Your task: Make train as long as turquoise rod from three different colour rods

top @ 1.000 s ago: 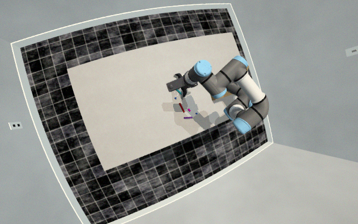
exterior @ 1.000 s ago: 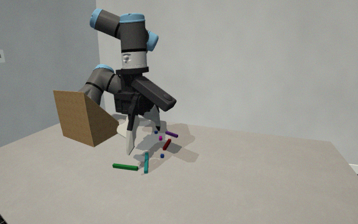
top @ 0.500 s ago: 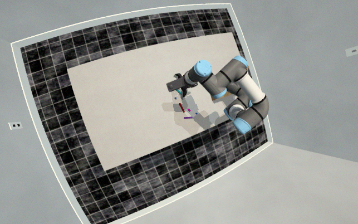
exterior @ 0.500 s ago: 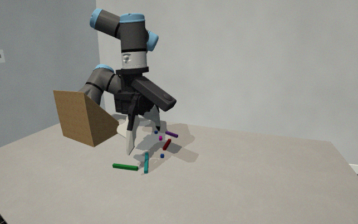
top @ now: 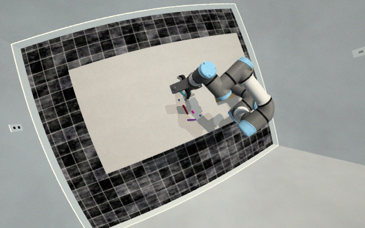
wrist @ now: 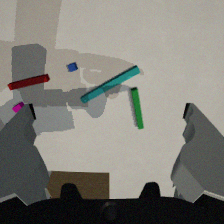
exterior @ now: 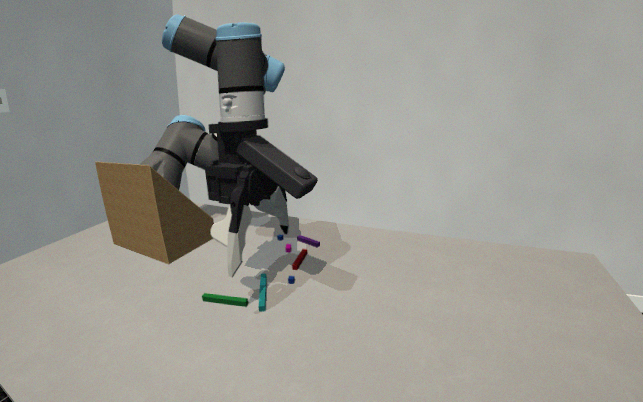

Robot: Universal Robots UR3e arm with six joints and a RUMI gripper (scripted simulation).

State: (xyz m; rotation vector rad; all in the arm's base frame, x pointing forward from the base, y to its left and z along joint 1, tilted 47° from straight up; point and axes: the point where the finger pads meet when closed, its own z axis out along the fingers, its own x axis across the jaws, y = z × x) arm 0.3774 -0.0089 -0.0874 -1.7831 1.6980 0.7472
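My gripper (top: 184, 87) (exterior: 259, 253) (wrist: 109, 104) is open and empty above the table. The turquoise rod (top: 182, 93) (exterior: 262, 292) (wrist: 110, 84) lies flat. The green rod (exterior: 224, 300) (wrist: 137, 108) lies near it, at an angle, hidden in the top view. The red rod (top: 185, 109) (exterior: 299, 259) (wrist: 28, 82) lies apart. A blue rod (top: 179, 100) (exterior: 291, 280) (wrist: 72, 67) is between red and turquoise. The magenta rod (top: 193, 112) (exterior: 288, 248) (wrist: 18, 107), a second blue rod (top: 200, 115) (exterior: 280, 237) and the purple rod (top: 192, 119) (exterior: 308, 241) lie apart beyond red.
A brown wedge-shaped block (exterior: 136, 210) (wrist: 80, 184) stands beside the arm's base on the pale table (top: 107, 113) (exterior: 439, 310). The arm's shadows fall across several rods.
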